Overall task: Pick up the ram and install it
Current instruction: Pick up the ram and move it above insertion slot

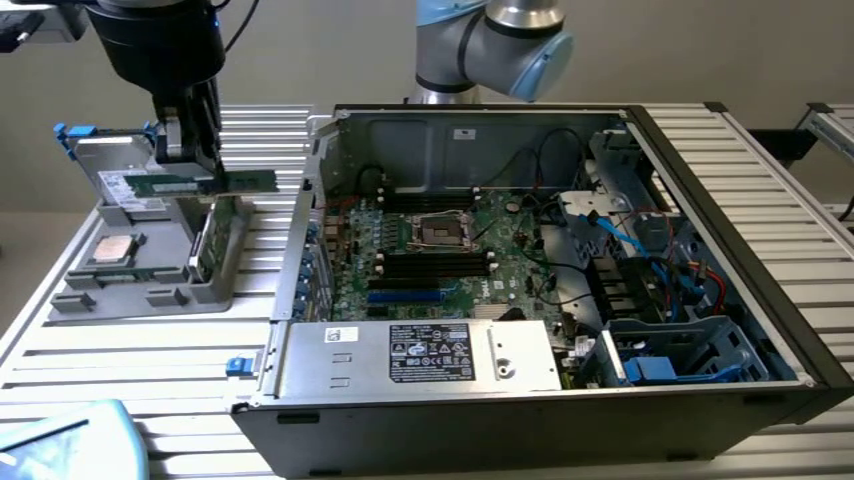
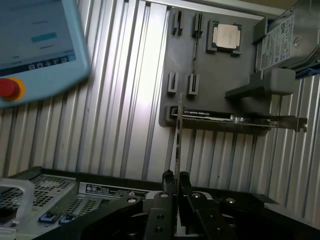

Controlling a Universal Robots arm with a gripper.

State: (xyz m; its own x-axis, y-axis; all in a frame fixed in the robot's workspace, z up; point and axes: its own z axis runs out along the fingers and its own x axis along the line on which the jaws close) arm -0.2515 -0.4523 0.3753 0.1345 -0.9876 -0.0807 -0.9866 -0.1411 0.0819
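Ram [image 1: 247, 181] is clamped in the gripper [image 1: 190, 165], pinched across its thin faces near mid-length, long axis level. In the wrist view I see it edge-on, a thin line running out from between the fingers [image 2: 169, 182].

It hangs over the grey fixture [image 1: 167, 255], lifted off the plate. Right under it the green card [image 2: 220, 116] with the metal bracket stands on edge in the fixture. Ram's lower edge and the card's top edge look close; I can't tell the gap. Further along the plate, the processor [image 2: 225, 36] sits flat in its pocket and the hard drive [image 2: 282, 42] is at one corner.

Ram's end toward the exterior view's right stops short of the case [image 1: 304, 230] side wall, near but apart. A narrow strip of ribbed table [image 1: 134, 365] shows between fixture and case.

Case lies on its side, open upward, rim all round. Inside, the motherboard [image 1: 467, 275] lies flat on the floor, with black memory slots [image 1: 434, 263] either side of the processor socket [image 1: 438, 230] and open air above them. Power supply [image 1: 427, 350] boxes in the board's near edge. Cables [image 1: 641, 240] crowd the side at the exterior view's right.

Pendant [image 1: 67, 435] lies at the table's near corner in the exterior view, well apart from the gripper.
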